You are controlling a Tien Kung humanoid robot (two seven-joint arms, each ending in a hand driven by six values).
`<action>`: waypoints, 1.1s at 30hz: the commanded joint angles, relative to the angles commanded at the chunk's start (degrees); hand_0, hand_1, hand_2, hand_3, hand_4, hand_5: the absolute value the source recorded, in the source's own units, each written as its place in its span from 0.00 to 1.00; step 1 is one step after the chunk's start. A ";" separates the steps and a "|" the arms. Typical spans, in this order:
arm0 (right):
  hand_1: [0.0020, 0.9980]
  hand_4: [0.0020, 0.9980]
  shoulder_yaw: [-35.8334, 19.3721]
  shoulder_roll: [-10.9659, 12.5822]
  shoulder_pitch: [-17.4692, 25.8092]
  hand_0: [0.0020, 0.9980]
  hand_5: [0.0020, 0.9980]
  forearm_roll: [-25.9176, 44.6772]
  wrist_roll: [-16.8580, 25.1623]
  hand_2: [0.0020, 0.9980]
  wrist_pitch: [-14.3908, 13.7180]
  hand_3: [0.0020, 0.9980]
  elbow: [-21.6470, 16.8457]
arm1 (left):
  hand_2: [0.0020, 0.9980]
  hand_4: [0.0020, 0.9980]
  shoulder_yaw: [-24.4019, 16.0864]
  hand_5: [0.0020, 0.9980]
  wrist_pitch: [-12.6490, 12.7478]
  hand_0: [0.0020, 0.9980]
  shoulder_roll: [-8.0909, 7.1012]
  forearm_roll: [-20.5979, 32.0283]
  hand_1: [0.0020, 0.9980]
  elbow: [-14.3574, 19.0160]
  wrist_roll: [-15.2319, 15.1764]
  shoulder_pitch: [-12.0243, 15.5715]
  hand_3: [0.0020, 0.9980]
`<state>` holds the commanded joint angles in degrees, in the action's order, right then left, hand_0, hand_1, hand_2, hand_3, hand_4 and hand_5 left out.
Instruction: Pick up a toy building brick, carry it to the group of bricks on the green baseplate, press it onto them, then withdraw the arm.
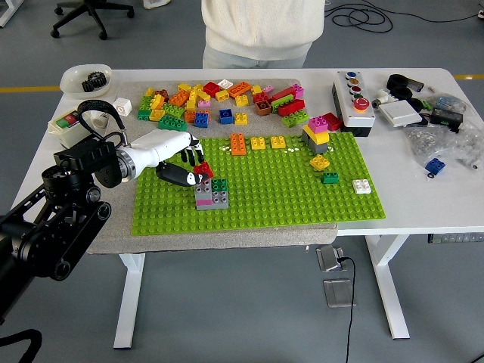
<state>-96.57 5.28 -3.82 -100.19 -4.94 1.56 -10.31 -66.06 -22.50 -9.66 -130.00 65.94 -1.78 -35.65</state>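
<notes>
We see our left arm [53,219] built of bulky matte-black segments with round joint housings, a black cable looping over the wrist. Our left hand [175,157] has a glossy white shell and black fingers [178,175] (white-tipped). The person [261,30] wears a cream knitted top.

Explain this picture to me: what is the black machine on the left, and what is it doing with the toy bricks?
It is a humanoid robot's arm, seen from a camera high on the robot, looking down over a white table. Its left robot hand pinches a red brick right at a small brick stack on the green baseplate. Loose bricks lie behind the plate, and a button box to the right. A person stands at the far side. The other arm is out of view.
</notes>
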 joint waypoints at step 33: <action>0.64 0.85 0.34 -0.11 0.14 0.75 0.56 0.16 0.00 0.68 -0.02 0.63 0.00 | 0.56 0.68 0.98 0.38 -0.92 0.65 -0.16 0.00 0.59 0.00 -0.29 1.06 0.56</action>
<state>-96.23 5.17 -3.67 -100.02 -4.95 1.55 -10.31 -65.08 -23.42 -9.82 -130.00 65.93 -2.07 -34.59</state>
